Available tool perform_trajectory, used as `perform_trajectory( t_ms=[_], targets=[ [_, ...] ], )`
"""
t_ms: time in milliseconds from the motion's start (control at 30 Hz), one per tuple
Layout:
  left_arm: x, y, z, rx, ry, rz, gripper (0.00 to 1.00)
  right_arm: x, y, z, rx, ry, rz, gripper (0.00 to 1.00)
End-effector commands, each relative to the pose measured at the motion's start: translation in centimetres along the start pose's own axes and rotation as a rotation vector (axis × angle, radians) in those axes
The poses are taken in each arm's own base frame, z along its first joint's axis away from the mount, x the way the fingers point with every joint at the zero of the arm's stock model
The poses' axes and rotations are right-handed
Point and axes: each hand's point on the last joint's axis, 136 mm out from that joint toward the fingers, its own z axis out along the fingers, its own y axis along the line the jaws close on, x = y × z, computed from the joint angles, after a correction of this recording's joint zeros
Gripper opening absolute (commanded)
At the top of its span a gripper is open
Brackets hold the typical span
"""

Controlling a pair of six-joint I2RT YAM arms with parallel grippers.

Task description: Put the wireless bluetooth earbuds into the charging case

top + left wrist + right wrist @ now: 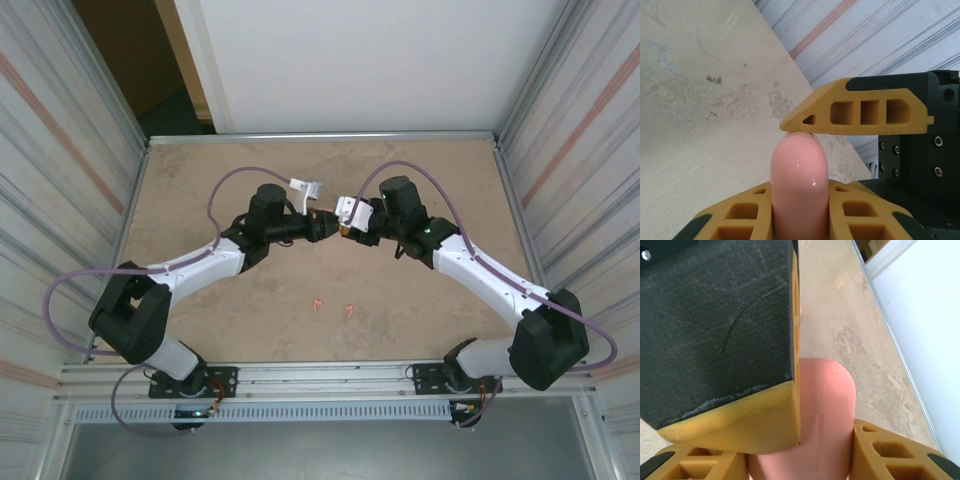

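On the table [180, 170] in front of the arm bases lie one earbud [317, 303] and a second earbud [349, 308], close together. Farther, the left gripper [799, 197] and the right gripper [801, 450] are each clamped on the pink case [799, 162], above the table middle

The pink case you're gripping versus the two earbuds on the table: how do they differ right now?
Size: the pink case is far larger than the earbuds, which are tiny specks in the top view.
Hold: the case is clamped by the left gripper and the right gripper together, while the earbuds lie loose on the table, untouched.
Place: the case is at mid-table and the earbuds are nearer the arm bases.
Both are pink.
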Motion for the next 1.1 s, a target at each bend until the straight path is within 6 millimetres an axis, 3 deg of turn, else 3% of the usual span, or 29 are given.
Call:
perform_trajectory(
  t_ms=[0, 267, 433, 733, 1067],
  targets=[
    [-1.1, -2.0, -0.1, 0.057, -0.021, 0.045, 0.13, -1.0, -0.6, -0.8, 0.029, -0.034, 0.031, 0.41],
    [-2.2, -3.1, -1.1, 0.062, -0.069, 0.123, 0.00, -1.7, -0.7, -2.4, 0.022, -0.104, 0.097, 0.60],
    [-3.4, -4.3, -2.2, 0.068, -0.121, 0.222, 0.00, -2.8, -0.6, -3.8, 0.026, -0.190, 0.143, 0.73],
    [-5.7, -6.4, -5.2, 0.056, -0.261, 0.456, 0.00, -4.6, -1.1, -7.4, 0.046, -0.382, 0.273, 0.78],
    [-6.9, -9.1, -8.7, 0.086, -0.437, 0.705, 0.00, -6.7, -3.3, -10.7, 0.034, -0.621, 0.443, 0.78]
  ],
)
